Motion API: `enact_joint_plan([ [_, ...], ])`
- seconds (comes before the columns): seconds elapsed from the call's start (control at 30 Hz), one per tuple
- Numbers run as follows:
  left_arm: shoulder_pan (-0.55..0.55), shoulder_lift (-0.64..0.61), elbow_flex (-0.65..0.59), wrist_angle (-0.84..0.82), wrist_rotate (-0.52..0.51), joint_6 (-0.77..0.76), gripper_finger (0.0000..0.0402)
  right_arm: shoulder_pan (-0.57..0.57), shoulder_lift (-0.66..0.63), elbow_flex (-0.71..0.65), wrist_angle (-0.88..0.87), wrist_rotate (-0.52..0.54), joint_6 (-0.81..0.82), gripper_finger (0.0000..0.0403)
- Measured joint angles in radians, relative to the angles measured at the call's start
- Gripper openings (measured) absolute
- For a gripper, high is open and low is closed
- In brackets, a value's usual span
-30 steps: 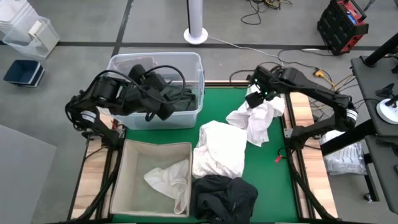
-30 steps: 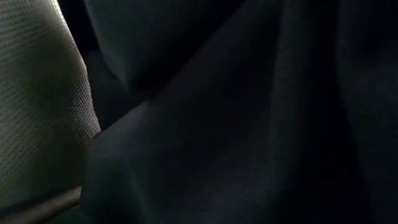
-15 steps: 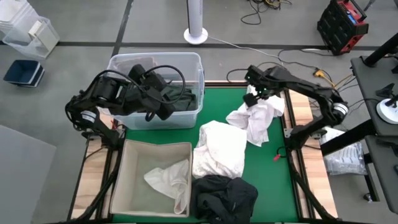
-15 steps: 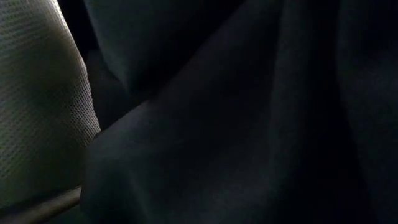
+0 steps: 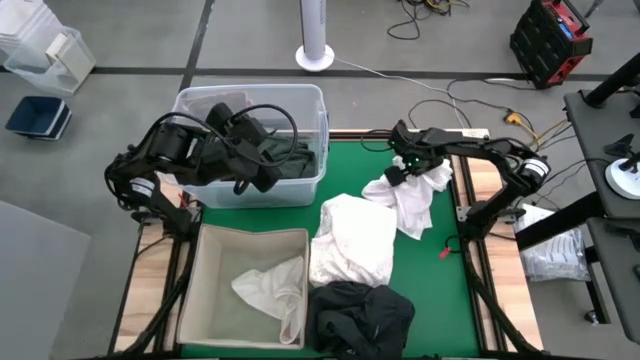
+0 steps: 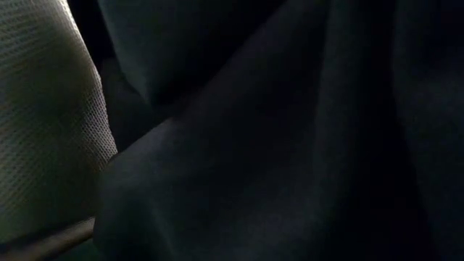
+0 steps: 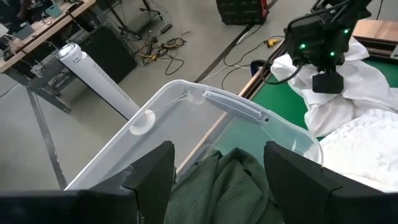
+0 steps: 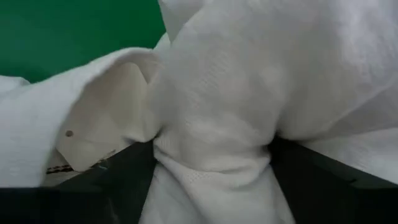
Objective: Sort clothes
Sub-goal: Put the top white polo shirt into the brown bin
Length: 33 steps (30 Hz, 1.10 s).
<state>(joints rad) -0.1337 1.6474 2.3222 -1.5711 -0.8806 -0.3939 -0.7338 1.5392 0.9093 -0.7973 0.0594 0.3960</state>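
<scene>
High view: our right gripper (image 5: 398,172) sits at the far right part of the green worktop (image 5: 350,165), down on the crumpled white garment (image 5: 410,192) that lies near the right edge. In the right wrist view that white cloth (image 8: 217,124) is bunched tight between our two dark fingers (image 8: 118,180), and the jaws are still closing on a fold of it.

Our left gripper (image 5: 262,172) hovers over the clear tub (image 5: 250,96) at the far left corner. In the left wrist view its fingers (image 7: 152,177) stand well apart with nothing between them, above a dark green garment (image 7: 224,186) lying inside the tub.

A larger white garment (image 5: 352,240) lies in the middle of the worktop, touching the one we are about to grasp. A black garment (image 5: 362,312) lies at the near edge, just beside the beige bin (image 5: 200,262) at the near left corner, which holds one white piece (image 5: 270,287). The low view shows only dark cloth (image 6: 290,145) pressed close and a pale mesh surface (image 6: 43,123).
</scene>
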Motion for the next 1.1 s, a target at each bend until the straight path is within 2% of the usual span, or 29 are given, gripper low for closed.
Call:
enact_joint_plan([
  [0.17,0.001,0.000,0.000,0.000,-0.002,0.000,0.0224,0.000,0.003,-0.036,0.070,0.021,-0.018,0.0209],
  [0.47,0.001,0.000,0.000,0.000,-0.004,0.000,0.0224,0.000,0.016,-0.085,0.147,0.022,-0.075,0.0029],
  [0.73,0.001,0.000,-0.001,0.000,-0.026,0.000,0.0224,0.000,-0.029,-0.091,0.145,0.019,-0.065,0.0024],
  [0.87,0.001,0.000,-0.001,0.000,-0.026,0.000,0.0224,0.000,-0.143,-0.078,0.105,0.011,-0.019,0.0024],
  [1.1,0.001,0.000,-0.002,0.000,-0.026,-0.008,0.0224,0.000,-0.421,-0.031,0.085,0.000,0.050,0.0019],
])
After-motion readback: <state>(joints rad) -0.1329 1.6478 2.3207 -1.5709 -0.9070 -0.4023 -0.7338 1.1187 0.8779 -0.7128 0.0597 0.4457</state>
